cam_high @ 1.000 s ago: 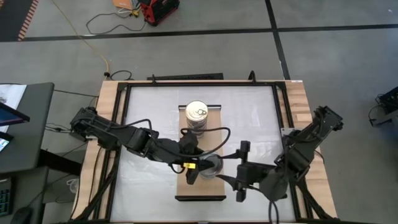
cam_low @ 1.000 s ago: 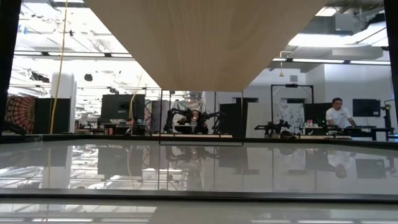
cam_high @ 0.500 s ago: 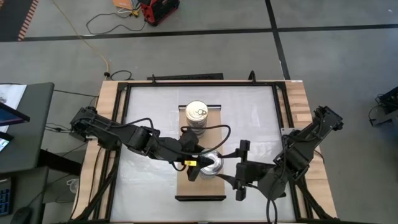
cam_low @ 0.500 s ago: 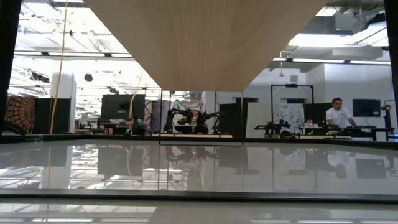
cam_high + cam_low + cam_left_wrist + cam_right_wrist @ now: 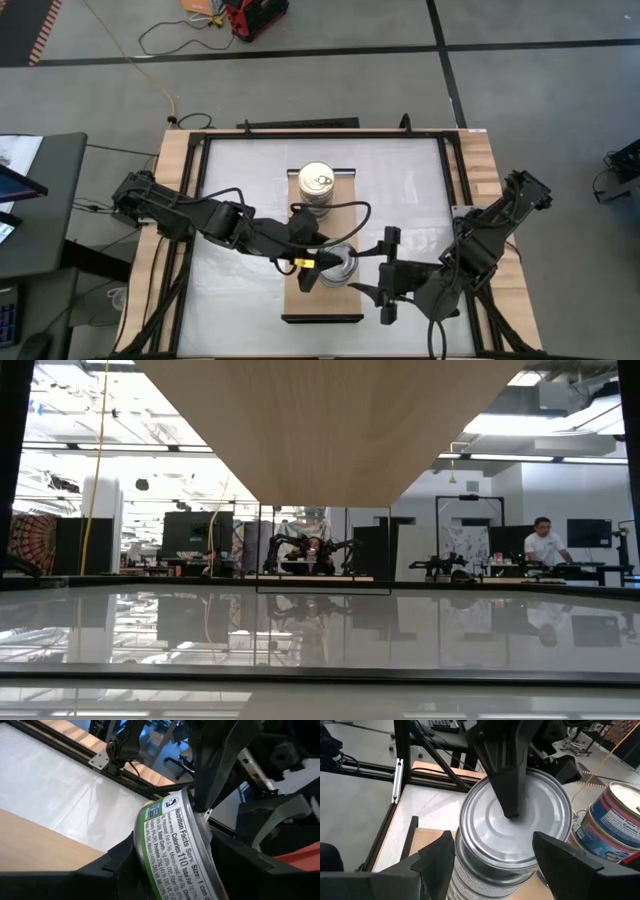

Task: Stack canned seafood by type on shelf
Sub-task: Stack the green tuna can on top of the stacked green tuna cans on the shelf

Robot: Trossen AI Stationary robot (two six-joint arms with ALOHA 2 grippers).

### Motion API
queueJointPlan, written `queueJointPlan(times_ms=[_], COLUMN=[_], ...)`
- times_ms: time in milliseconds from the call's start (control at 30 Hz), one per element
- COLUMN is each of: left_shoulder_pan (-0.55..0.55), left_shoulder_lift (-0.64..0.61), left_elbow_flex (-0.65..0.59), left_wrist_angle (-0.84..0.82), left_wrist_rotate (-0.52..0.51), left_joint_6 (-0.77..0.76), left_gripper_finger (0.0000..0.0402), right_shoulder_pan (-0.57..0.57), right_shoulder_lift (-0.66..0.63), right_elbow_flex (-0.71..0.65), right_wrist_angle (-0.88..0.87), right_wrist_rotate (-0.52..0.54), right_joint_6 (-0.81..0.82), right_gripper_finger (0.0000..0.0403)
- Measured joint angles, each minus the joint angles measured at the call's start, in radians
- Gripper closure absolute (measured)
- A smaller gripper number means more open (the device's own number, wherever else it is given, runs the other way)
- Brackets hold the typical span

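While right tool [image 5: 372, 281] waits, left tool [image 5: 318, 268] grips silver-lidded can [image 5: 517, 827]

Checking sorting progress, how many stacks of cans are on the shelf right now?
2. A gold-lidded round tin stack stands at the far end of the long light-wood shelf; a silver-lidded tin stack stands mid-shelf, its top tin gripped by the left end effector. Cans beneath each lid are visible.
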Motion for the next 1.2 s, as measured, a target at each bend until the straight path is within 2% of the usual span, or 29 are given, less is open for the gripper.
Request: queueJointPlan(times_ms=[233, 400, 733, 967, 1200], left_shoulder_pan=[-0.003, -0.003, -0.006, 0.001, 0.028], left_shoulder_lift=[-0.001, -0.002, -0.011, -0.011, -0.011], left_elbow_flex=[0.011, 0.011, 0.013, 0.013, 0.013], left_wrist_angle=[-0.002, -0.004, -0.026, -0.068, -0.071], left_wrist_rotate=[0.005, 0.052, 0.061, 0.062, 0.184], left_joint_6=[0.002, -0.013, 0.056, 0.036, 0.017], left_gripper_finger=[0.0178, 0.0178, 0.0178, 0.0178, 0.0178], right_shoulder_pan=[-0.003, -0.003, -0.006, -0.008, -0.007], right_shoulder_lift=[0.0, 0.0, 0.0, 0.0, 0.0], right_elbow_flex=[0.0, 0.0, 0.0, 0.001, 0.017], right_wrist_angle=[-0.004, -0.007, -0.006, -0.006, -0.016], right_wrist_rotate=[-0.019, -0.022, -0.042, -0.045, -0.099], right_joint_6=[0.014, 0.026, 0.022, 0.01, -0.038], right_gripper_finger=[0.0101, 0.0101, 0.0101, 0.0101, 0.0101])
